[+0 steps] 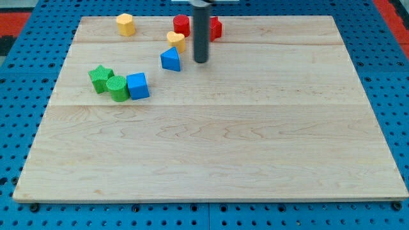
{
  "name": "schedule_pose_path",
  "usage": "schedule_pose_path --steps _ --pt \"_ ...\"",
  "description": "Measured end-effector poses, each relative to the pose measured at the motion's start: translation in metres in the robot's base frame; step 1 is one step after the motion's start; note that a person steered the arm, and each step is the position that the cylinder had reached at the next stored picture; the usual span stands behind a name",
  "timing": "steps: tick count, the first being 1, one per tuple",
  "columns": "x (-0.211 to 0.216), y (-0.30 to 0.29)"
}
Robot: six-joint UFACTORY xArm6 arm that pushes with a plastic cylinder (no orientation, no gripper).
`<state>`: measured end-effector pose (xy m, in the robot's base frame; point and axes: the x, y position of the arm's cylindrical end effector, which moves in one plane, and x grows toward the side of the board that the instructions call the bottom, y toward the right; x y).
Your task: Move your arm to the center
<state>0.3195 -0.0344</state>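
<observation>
My tip (pixel 201 61) rests on the wooden board (pixel 211 147) near the view's top, a little left of the middle. A blue triangular block (pixel 170 59) lies just left of the tip. A yellow block (pixel 176 41) sits above and left of it. Two red blocks (pixel 182 25) (pixel 215 28) lie either side of the rod at the top edge, the right one partly hidden by it. A yellow hexagonal block (pixel 126 24) is at the top left. A green star block (pixel 100 78), a green cylinder (pixel 117 88) and a blue cube (pixel 137 85) sit together at the left.
The board lies on a blue perforated base (pixel 19 128). A red surface (pixel 16 19) shows at the view's top corners.
</observation>
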Motion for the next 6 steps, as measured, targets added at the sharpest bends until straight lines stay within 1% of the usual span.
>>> schedule_pose_path --steps 1,2,3,4,5,6 --pt "-0.002 -0.02" --pt "0.006 -0.034" --pt "0.009 -0.019" --pt "0.051 0.061" --pt "0.08 0.082" --pt "0.083 0.084"
